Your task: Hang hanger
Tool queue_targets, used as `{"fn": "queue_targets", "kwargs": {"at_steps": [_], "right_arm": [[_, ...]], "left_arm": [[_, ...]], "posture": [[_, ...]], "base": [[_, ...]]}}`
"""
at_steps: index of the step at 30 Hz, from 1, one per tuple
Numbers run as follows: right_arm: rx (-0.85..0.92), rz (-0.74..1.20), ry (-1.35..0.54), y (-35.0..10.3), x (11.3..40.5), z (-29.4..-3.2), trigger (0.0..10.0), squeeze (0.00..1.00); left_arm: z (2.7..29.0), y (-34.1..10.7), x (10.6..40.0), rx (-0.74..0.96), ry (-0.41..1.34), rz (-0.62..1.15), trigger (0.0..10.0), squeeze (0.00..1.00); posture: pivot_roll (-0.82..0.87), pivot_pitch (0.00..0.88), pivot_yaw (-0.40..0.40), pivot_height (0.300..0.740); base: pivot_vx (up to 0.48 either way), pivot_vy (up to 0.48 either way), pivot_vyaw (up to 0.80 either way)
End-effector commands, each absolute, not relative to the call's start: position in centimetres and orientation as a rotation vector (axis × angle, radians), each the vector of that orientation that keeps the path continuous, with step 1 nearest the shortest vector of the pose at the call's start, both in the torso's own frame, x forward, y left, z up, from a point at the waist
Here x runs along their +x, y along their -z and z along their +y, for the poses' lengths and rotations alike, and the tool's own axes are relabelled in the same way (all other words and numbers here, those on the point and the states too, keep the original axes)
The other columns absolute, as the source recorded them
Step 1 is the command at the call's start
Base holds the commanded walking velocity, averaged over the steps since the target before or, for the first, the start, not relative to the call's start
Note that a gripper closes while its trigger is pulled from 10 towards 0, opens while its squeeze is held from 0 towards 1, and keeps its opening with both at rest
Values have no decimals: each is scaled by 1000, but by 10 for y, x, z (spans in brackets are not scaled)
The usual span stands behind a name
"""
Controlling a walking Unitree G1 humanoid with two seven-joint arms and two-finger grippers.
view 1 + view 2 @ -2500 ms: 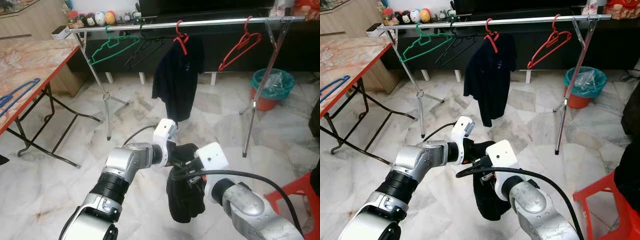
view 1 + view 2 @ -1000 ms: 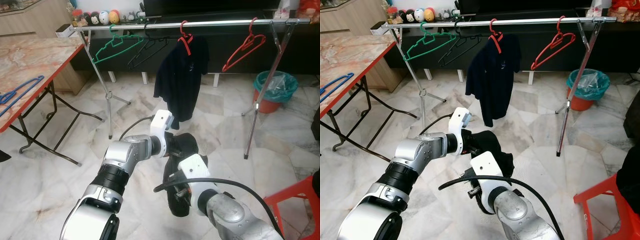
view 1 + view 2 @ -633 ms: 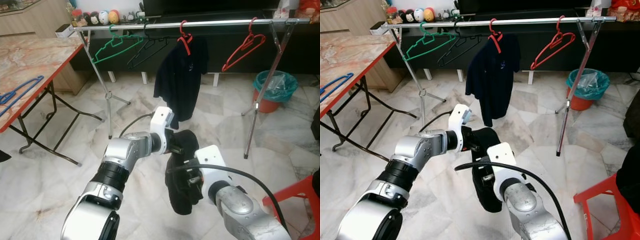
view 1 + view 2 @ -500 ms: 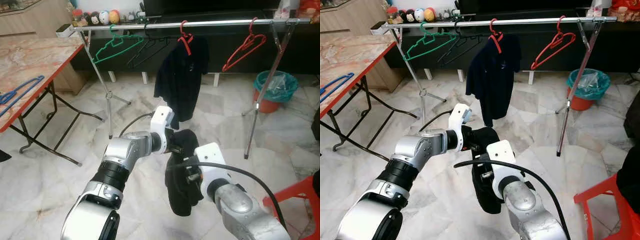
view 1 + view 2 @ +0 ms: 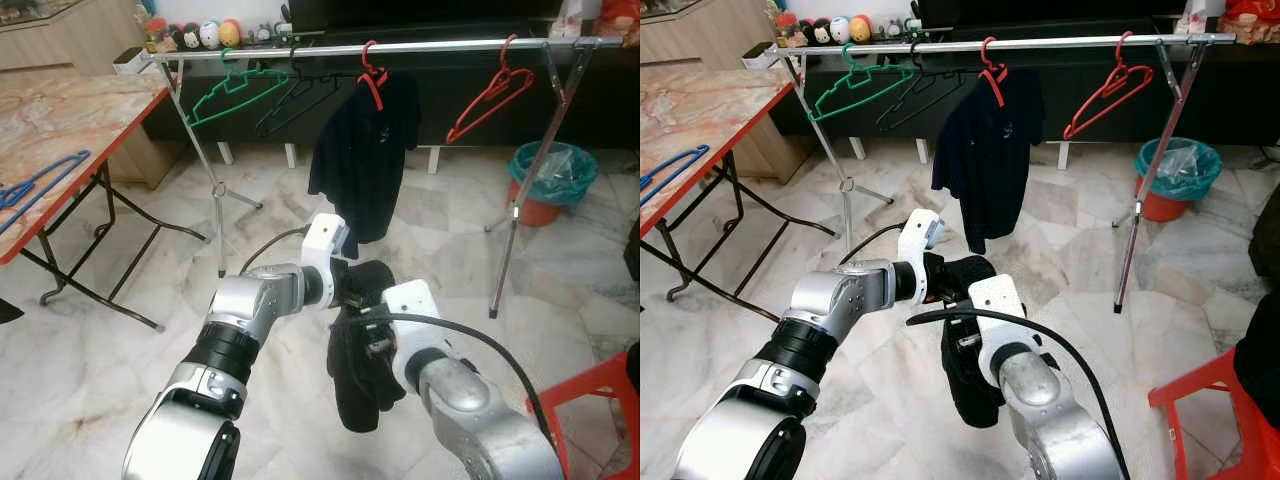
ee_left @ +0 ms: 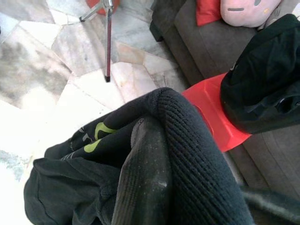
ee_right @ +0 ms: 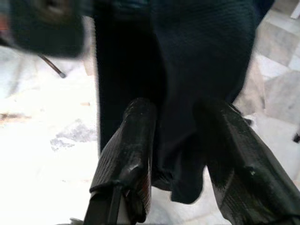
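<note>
A black garment (image 5: 358,375) hangs in a bunch between my two arms, low over the marble floor. My left gripper (image 5: 350,284) is shut on its top; in the left wrist view one finger (image 6: 145,178) is wrapped in ribbed black cloth (image 6: 192,154). My right gripper (image 5: 964,345) is pushed against the garment just below, open, its fingers (image 7: 129,140) spread with cloth (image 7: 201,61) hanging in the gap. Ahead, the steel rail (image 5: 440,46) carries a green hanger (image 5: 235,95), a black hanger (image 5: 295,95), a red hanger (image 5: 372,75) with a black shirt (image 5: 362,160), and a bare red hanger (image 5: 490,95).
A marble-topped folding table (image 5: 60,120) stands at the left with a blue hanger (image 5: 40,185) on it. A lined bin (image 5: 555,180) sits behind the rack's right leg. A red stool (image 5: 600,390) is close on my right.
My right wrist has shifted down and left, closer to the left gripper, and pressed further into the garment. The left gripper has kept its hold.
</note>
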State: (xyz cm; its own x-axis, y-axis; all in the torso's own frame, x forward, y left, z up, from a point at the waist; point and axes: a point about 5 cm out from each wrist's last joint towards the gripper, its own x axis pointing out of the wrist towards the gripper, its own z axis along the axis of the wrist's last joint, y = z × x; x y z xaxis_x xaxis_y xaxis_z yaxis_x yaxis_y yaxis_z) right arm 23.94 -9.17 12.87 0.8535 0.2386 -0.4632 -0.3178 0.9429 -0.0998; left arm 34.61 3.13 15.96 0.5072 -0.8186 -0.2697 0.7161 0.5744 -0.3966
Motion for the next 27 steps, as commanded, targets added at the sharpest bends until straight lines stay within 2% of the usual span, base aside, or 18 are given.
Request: {"fn": "queue_targets", "kwargs": {"at_steps": [1,9,27], "right_arm": [[-173,452,-318,-129,241,-85,10000,0],[-172,418,-302,-126,252,-81,10000,0],[-250,342,-82,-129,272,-103,10000,0]], "left_arm": [[31,-167,346,-262,957,426,10000,0],[30,-169,344,-267,972,423,10000,0],[30,-172,340,-270,988,424,10000,0]], "posture": [[-83,64,128,740],[-77,66,126,740],[-71,66,122,740]], "base": [[0,0,0],[0,0,0],[0,0,0]]}}
